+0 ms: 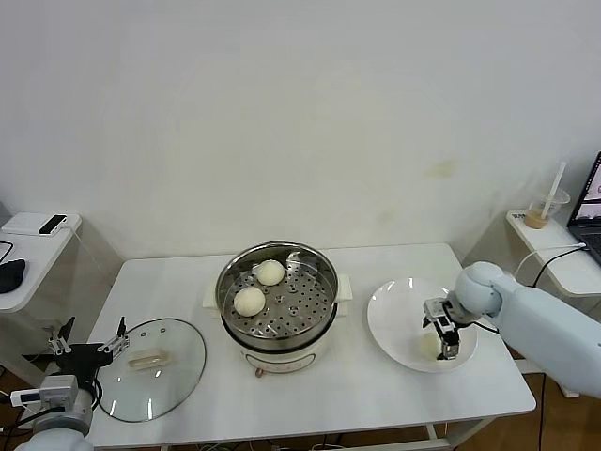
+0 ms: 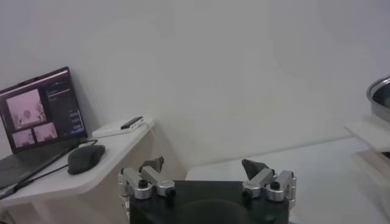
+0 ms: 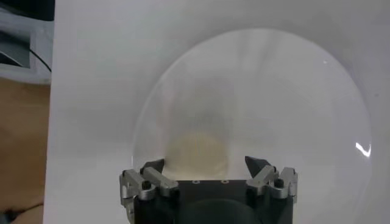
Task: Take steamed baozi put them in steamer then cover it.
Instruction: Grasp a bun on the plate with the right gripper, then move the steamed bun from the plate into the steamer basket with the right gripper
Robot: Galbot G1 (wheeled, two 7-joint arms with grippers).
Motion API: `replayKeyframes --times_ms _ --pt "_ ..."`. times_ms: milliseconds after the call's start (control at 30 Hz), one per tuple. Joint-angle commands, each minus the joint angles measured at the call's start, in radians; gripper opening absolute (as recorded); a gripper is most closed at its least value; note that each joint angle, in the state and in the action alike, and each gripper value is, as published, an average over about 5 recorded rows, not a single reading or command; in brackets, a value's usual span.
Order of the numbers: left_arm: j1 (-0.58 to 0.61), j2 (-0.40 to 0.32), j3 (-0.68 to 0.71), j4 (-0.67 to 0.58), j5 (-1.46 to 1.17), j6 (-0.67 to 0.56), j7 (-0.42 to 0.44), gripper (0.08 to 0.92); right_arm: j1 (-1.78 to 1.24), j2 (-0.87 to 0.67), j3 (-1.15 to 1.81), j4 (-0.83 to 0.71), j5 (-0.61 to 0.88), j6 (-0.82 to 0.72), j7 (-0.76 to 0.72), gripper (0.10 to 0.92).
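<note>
The steamer (image 1: 279,324) stands mid-table, uncovered, with two baozi (image 1: 270,272) (image 1: 250,301) on its perforated tray. A third baozi (image 3: 196,155) lies on the white plate (image 1: 399,319) to the right. My right gripper (image 1: 445,338) is low over it and open, its fingertips either side of the bun (image 3: 206,164) without squeezing it. Only three baozi show. The cover (image 1: 150,368) lies flat on the table to the left of the steamer, handle up. My left gripper (image 1: 92,349) is parked open and empty at the table's left edge, beside the cover; it also shows in the left wrist view (image 2: 203,166).
A side table on the left holds a white box with a phone (image 1: 38,224) and a mouse (image 1: 9,274). A side table on the right holds a drink cup (image 1: 543,212) and a laptop (image 1: 590,202). The steamer's rim (image 2: 381,97) shows in the left wrist view.
</note>
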Motion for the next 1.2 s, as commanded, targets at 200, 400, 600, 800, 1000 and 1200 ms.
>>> replayKeyframes --times_ms 200,400,600,800,1000,1200 --pt "-0.003 0.001 0.002 0.0 0.001 0.001 -0.002 0.823 -0.005 0.014 0.007 -0.024 -0.003 -0.009 0.005 0.685" --pt "-0.004 0.0 0.002 0.0 0.0 0.001 -0.002 0.823 0.009 0.005 0.006 -0.022 0.002 -0.006 -0.011 0.593" --pt "-0.005 0.003 0.005 -0.001 0.0 0.002 -0.002 0.823 0.046 -0.02 0.033 0.004 0.029 -0.006 -0.015 0.573" --pt "-0.006 0.007 0.008 -0.002 -0.001 0.003 -0.001 0.823 0.16 -0.042 0.017 0.029 0.096 -0.013 -0.028 0.583" --pt "-0.004 0.008 0.009 -0.008 -0.001 0.003 -0.001 0.823 0.417 -0.002 -0.104 0.017 0.179 -0.017 -0.03 0.585" --pt "-0.004 0.008 0.015 -0.01 0.0 0.003 -0.002 0.823 0.637 0.107 -0.23 0.004 0.256 -0.029 -0.024 0.585"
